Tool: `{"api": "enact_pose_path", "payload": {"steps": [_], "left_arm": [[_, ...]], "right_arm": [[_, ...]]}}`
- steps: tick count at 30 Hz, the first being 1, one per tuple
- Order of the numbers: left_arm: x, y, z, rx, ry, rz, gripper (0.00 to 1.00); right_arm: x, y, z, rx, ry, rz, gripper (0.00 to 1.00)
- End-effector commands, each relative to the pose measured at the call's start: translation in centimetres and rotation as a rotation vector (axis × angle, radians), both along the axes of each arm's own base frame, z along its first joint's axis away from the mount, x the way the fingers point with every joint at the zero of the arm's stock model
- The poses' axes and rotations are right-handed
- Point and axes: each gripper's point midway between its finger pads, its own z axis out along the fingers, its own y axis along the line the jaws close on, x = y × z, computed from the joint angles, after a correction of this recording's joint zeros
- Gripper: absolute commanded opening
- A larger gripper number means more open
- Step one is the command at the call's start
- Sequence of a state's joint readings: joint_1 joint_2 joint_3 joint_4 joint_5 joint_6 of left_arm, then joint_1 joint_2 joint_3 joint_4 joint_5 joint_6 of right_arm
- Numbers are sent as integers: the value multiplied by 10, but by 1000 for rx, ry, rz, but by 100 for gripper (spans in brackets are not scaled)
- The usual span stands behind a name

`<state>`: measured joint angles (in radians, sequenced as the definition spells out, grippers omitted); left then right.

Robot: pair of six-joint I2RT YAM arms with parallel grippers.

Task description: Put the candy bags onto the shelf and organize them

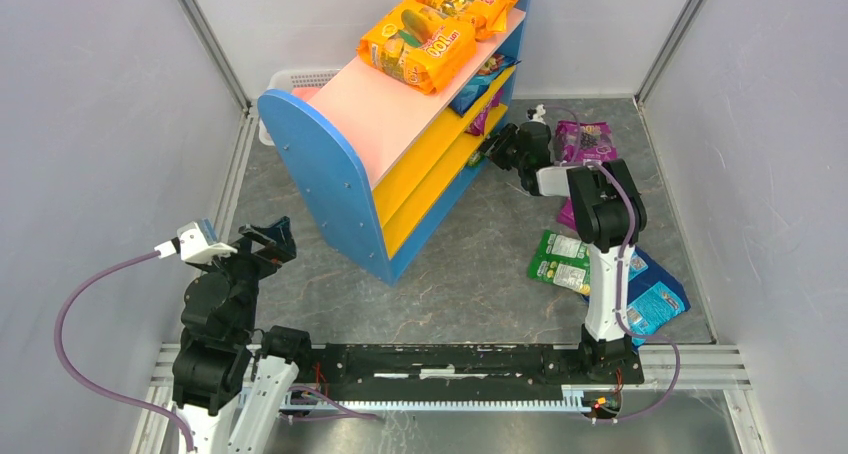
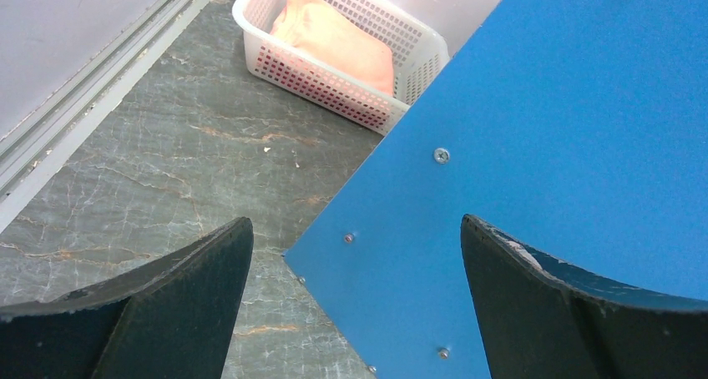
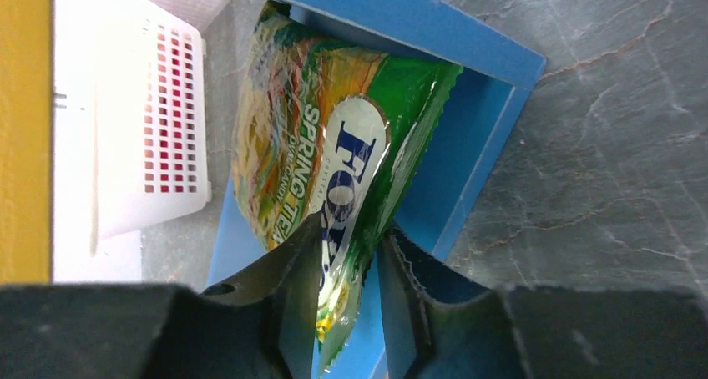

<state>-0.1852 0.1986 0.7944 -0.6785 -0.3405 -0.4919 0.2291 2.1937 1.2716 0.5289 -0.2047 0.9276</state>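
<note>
R end effector [image 3: 352,245]: I'm gripping green candy bag [image 3: 334,137] at shelf [image 3: 434,28]. L end effector [image 2: 355,229]: I'm holding it open beside blue side panel [image 2: 568,128].

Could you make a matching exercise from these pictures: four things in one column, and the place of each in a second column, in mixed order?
1. orange bags
2. green bag
3. purple bag
4. white basket

A. on the table, right of the shelf
B. in the right gripper
C. on top of the shelf
D. behind the shelf's left end

Pairs: 1-C, 2-B, 3-A, 4-D
</note>
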Motion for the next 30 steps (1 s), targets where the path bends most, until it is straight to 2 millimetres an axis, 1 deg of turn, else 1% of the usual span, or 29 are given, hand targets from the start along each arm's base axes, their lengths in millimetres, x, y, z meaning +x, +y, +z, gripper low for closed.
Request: {"api": "enact_pose_path", "payload": {"steps": [1,3,5,6,7,8,11,15,18,20,21,22,24,25,26,28,30], "left_arm": [[2,5,7,26,-27,20,100],[1,5,7,26,-34,20,100],[0,5,8,25,-41,17,100],[-1,4,9,25,-45,15,100],[-2,5,9,25,-49,15,100],[-3,5,10,24,-56,15,100],[-5,6,13,24,-71,19,100],[-9,7,15,20,-93,23,100],[-11,6,16,19,-103,14,100],[-13,6,17,18,-109,11,100],[-13,6,18,17,-112,10,100],[-14,6,19,16,-117,8,100],[-15,5,19,16,-122,5,100],[-15,5,19,16,-123,2,100],[-16,5,19,15,-125,0,100],[-17,4,19,14,-129,-5,100],[-17,3,20,13,-131,-10,100]], "right_arm": [[-6,-2,37,-55,-72,27,42],[-21,-8,45,-88,-76,43,50],[-44,-16,44,-132,-59,64,58],[-55,-19,49,-157,-63,82,59],[-69,-25,46,-189,-50,98,62],[-81,-29,48,-226,-52,116,64],[-127,-45,40,-371,-19,200,67],[-187,-76,29,-583,61,300,71],[-228,-104,35,-708,86,294,73],[-250,-120,42,-764,92,264,75],[-259,-127,46,-787,92,250,77],[-267,-139,53,-822,96,204,81],[-277,-158,63,-877,111,123,87],[-281,-168,69,-902,124,76,92],[-283,-176,72,-919,138,41,94],[-290,-196,74,-953,200,-53,98],[-297,-217,70,-981,276,-140,98]]}}
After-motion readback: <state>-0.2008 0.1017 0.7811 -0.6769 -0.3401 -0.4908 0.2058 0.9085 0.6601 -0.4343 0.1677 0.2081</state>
